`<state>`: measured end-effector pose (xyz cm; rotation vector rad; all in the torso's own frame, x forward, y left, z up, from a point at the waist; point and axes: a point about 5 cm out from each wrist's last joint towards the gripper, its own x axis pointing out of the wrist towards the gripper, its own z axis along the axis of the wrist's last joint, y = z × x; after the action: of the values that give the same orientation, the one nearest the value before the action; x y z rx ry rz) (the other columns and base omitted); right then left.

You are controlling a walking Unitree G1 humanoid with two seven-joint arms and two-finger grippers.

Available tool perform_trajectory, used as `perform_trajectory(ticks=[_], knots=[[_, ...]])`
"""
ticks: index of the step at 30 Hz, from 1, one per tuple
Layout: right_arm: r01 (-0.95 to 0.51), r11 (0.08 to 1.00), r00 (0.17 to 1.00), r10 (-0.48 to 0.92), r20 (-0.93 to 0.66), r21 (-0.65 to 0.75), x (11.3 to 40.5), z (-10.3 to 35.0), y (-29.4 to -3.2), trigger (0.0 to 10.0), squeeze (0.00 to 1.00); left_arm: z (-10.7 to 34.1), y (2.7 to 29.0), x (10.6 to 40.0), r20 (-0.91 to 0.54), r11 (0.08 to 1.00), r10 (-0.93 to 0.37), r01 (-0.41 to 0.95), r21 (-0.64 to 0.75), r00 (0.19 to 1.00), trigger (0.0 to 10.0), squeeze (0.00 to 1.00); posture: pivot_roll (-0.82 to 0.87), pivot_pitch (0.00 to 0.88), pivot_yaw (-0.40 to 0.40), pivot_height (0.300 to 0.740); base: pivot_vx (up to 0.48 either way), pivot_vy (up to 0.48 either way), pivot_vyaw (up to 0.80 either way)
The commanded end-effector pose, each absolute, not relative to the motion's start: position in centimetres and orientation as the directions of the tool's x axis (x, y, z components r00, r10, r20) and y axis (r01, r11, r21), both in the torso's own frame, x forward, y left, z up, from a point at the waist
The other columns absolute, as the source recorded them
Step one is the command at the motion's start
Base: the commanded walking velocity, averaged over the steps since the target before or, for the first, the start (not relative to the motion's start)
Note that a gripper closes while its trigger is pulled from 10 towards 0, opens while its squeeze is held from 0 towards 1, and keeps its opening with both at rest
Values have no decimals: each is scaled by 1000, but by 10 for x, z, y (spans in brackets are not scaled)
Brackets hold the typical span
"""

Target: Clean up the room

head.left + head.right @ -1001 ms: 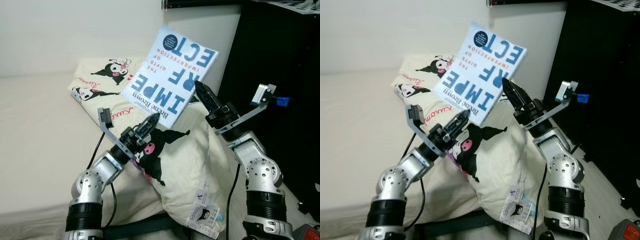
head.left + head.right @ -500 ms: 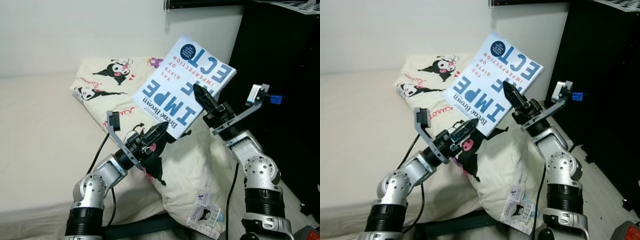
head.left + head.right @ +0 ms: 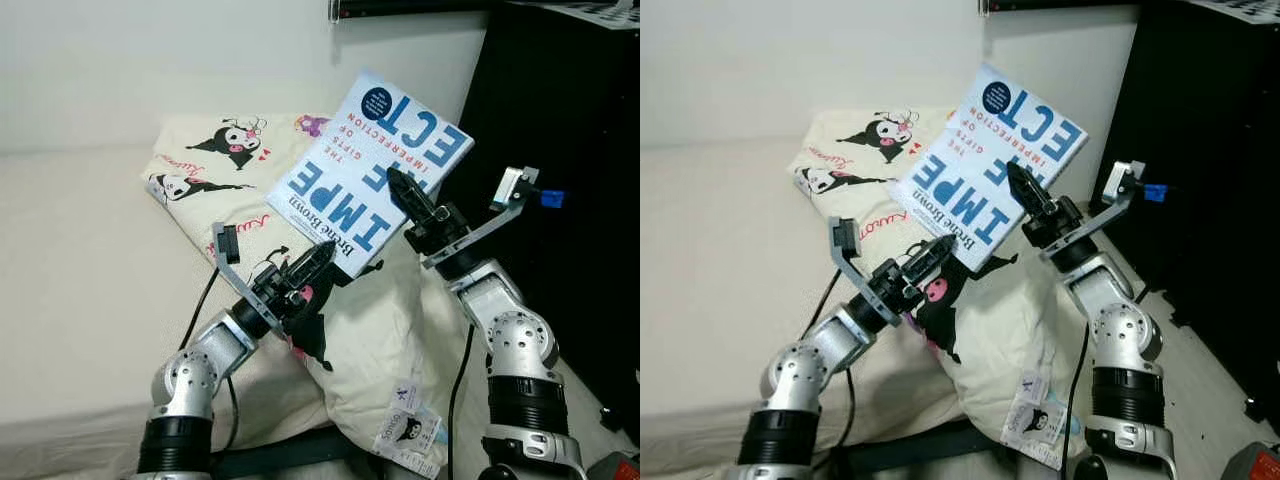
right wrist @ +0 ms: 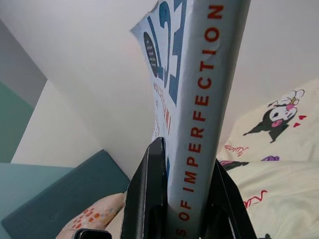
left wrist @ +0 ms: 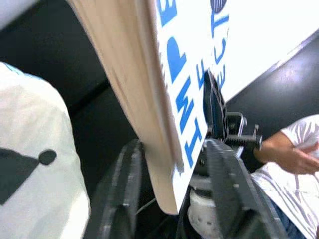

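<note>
— Where are we with the tidying?

— We hold the book up above the pillow, right gripper clenched on its spine and left gripper open around its lower page edge.

— Next?

— Carry it somewhere proper (probably the black cabinet); we see no containers.

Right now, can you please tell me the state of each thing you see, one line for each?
book: lifted above the pillow, tilted, front cover facing the head camera.
right end effector: shut on the book at its spine.
left end effector: fingers on both sides of the book's lower corner, not shut on it.
pillow: lying on the bed, under the book.
bed: bare sheet, flat.
</note>
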<state>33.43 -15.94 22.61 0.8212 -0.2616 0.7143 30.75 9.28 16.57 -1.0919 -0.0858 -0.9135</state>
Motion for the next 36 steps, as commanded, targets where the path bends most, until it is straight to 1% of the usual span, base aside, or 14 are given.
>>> perform_trajectory(ticks=[1,2,3,5,7,8,15,20,26,30,31,32,33,36], knots=[[-665,480,746,465,477,572,336,228,-161,0,0,170,96,310,519,122,-549,678,-725,655,10000,1000,-55,0,-19,451,0,0,0],[-669,476,742,468,480,570,336,229,-161,0,0,171,100,311,535,101,-520,670,-735,666,10000,1000,-56,0,-19,451,0,0,0],[-669,476,742,468,480,570,336,229,-161,0,0,171,100,311,535,101,-520,670,-735,666,10000,1000,-56,0,-19,451,0,0,0],[-677,466,735,468,490,570,335,230,-160,0,0,173,109,314,572,47,-459,662,-748,680,10000,1000,-56,0,-19,451,0,0,0],[-677,466,735,468,490,570,335,230,-160,0,0,173,109,314,572,47,-459,662,-748,680,10000,1000,-56,0,-19,451,0,0,0],[-681,461,731,468,496,569,335,231,-160,0,0,174,112,315,583,31,-446,663,-748,679,10000,1000,-57,0,-19,451,0,0,0],[-707,430,707,464,534,562,333,237,-160,0,0,170,104,312,569,37,-488,667,-744,662,10000,1000,-59,0,-17,451,0,0,0],[-736,396,677,425,601,549,331,251,-164,0,0,165,94,309,549,38,-516,658,-752,658,10000,1000,-61,0,-17,451,0,0,0],[-756,385,653,392,648,529,329,265,-168,0,0,160,93,308,525,56,-531,645,-762,665,10000,1000,-59,0,-18,451,0,0,0],[-773,371,633,393,666,515,328,270,-166,0,0,157,94,308,513,66,-537,639,-766,670,10000,1000,-57,0,-18,451,0,0,0],[-777,365,627,394,672,512,327,272,-165,0,0,157,94,308,510,70,-538,638,-767,671,10000,839,-57,0,-18,451,0,0,0],[-783,356,621,396,676,511,327,273,-164,0,0,156,94,309,507,74,-538,636,-768,674,10000,482,-58,0,-19,451,0,0,0],[-785,352,619,402,674,510,326,273,-162,0,0,156,93,309,505,76,-536,635,-769,676,10000,0,-59,0,-19,451,0,0,0],[-785,352,619,402,674,510,326,273,-162,0,0,156,93,309,505,76,-536,635,-769,676,10000,0,-59,0,-19,451,0,0,0]])
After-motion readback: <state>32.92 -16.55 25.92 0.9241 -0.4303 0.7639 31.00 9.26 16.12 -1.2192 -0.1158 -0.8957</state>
